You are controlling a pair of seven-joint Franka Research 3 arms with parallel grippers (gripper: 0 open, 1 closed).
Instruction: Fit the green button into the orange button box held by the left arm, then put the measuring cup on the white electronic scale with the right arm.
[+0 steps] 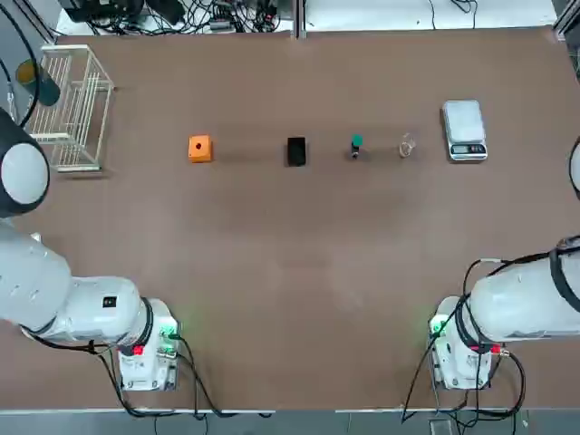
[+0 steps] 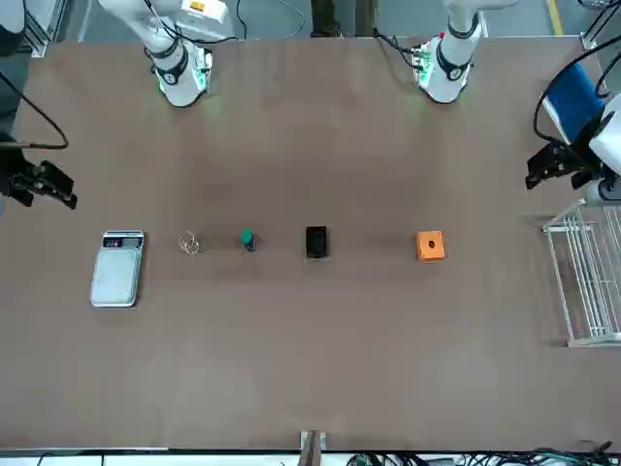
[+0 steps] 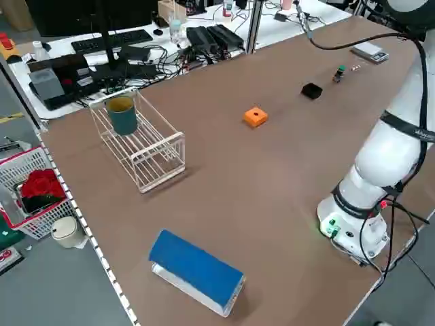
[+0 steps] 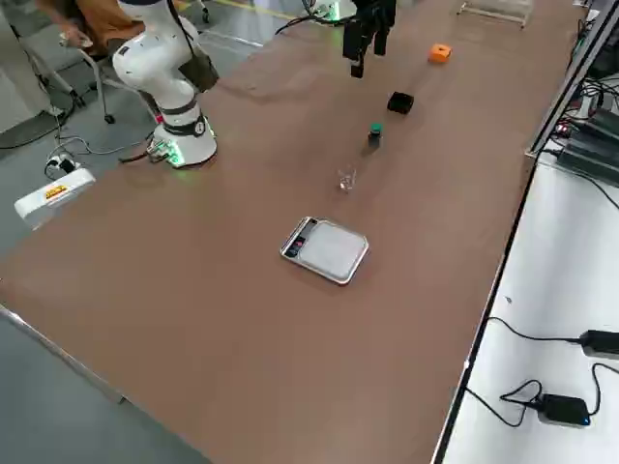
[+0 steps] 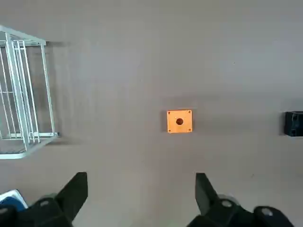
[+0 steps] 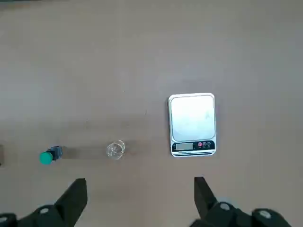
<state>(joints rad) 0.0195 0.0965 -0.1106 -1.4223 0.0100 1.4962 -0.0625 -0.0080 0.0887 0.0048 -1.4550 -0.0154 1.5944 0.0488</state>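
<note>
The orange button box [image 1: 199, 148] sits on the brown table, left of a row of small things; its top hole shows in the left wrist view [image 5: 179, 121]. The green button [image 1: 355, 145] lies right of the middle. Beside it stands the clear measuring cup [image 1: 406, 145], then the white electronic scale [image 1: 464, 131] with its display strip at the near end. My left gripper [image 5: 139, 194] hangs high above the table, open and empty, on the near side of the box. High over the cup [image 6: 115, 149] and scale [image 6: 191, 124], my right gripper [image 6: 138, 196] is open too.
A black block [image 1: 296, 151] lies between the orange box and the button. A white wire rack [image 1: 72, 109] holding a green cup [image 3: 122, 114] stands at the far left. A blue-topped block [image 3: 197, 272] rests near the table's left edge. Cables and desks line the far edge.
</note>
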